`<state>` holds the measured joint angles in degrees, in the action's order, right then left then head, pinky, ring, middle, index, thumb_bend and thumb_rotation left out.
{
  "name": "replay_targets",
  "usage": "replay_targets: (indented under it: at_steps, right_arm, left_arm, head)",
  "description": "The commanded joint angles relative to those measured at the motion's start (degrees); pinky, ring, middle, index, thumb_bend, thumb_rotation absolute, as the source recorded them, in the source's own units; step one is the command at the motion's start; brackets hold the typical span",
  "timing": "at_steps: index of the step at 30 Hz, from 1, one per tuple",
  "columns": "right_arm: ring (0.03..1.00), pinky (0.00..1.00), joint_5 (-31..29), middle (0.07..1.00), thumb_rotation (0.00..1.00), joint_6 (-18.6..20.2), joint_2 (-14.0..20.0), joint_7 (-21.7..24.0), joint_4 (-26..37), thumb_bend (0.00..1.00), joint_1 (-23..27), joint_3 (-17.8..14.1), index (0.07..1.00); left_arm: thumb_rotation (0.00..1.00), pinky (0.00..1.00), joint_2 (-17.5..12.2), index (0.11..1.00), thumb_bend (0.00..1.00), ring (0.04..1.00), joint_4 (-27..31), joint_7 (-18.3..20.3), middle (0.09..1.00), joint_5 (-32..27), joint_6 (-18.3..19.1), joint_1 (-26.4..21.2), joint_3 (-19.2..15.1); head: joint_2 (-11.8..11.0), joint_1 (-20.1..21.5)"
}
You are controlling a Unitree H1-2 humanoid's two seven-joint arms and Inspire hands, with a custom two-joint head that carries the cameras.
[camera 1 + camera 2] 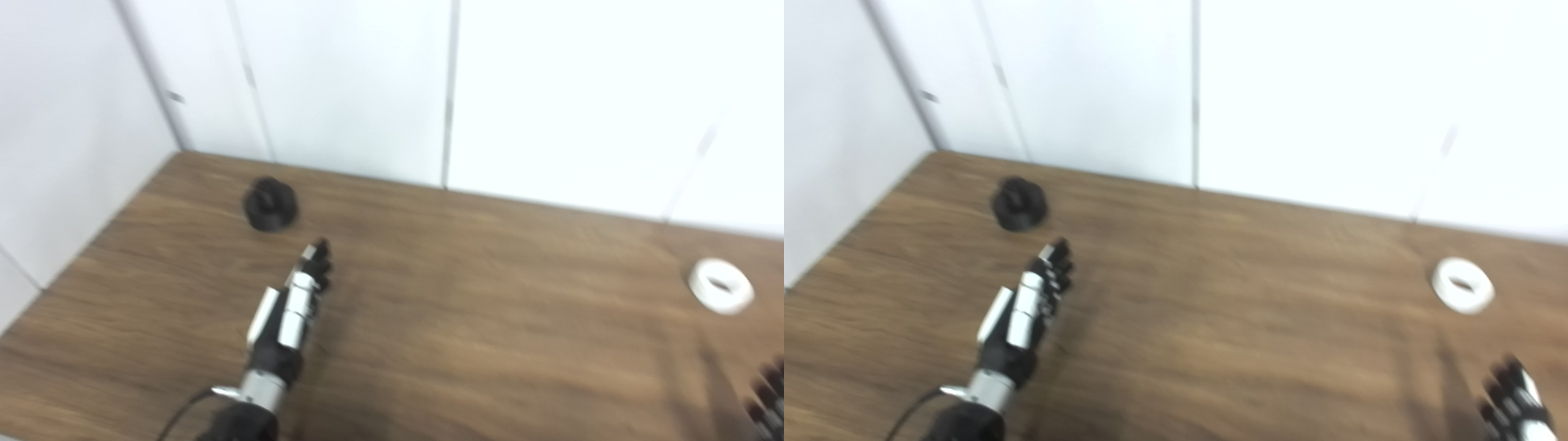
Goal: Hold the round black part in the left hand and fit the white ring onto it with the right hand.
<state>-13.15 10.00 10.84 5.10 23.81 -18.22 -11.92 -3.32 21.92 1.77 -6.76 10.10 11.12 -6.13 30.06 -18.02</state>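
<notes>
Both hands open: L hand (288,318), R hand (1516,398); black part (271,204) round, ring (721,286) white

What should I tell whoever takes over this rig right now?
Left hand: open, empty, fingers stretched toward the round black part but short of it.
Right hand: low at the frame's corner, empty; blur hides how far the fingers are spread.
White ring: flat on the table, far right, beyond the right hand.
Done: nothing grasped.
Left: pick up the black part, pick up the ring, fit it on.
</notes>
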Motion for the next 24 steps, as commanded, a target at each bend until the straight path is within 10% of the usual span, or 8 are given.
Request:
replay_targets:
  at_steps: [1, 24]
  right_arm:
    - [1.0, 1.0, -0.7, 1.0, 1.0, -3.36, 0.83, 0.81, 0.13, 0.56, 1.06, -0.51, 0.999]
    - [0.943, 0.9, -2.7, 0.947, 1.0, -7.27, 2.47, 2.69, -5.6, 0.49, 2.58, -1.81, 0.942]
  left_arm:
    - [1.0, 1.0, 2.18, 0.98, 0.54, 0.994, -0.35, -0.7, 1.0, 0.65, -2.97, 3.6, 0.83]
    - [0.96, 0.96, 2.64, 0.963, 0.52, 0.968, -4.96, -4.75, 0.978, 6.3, -7.48, 2.97, 4.6]
  head:
    - [-0.72, -0.69]
    - [-3.78, -3.2]
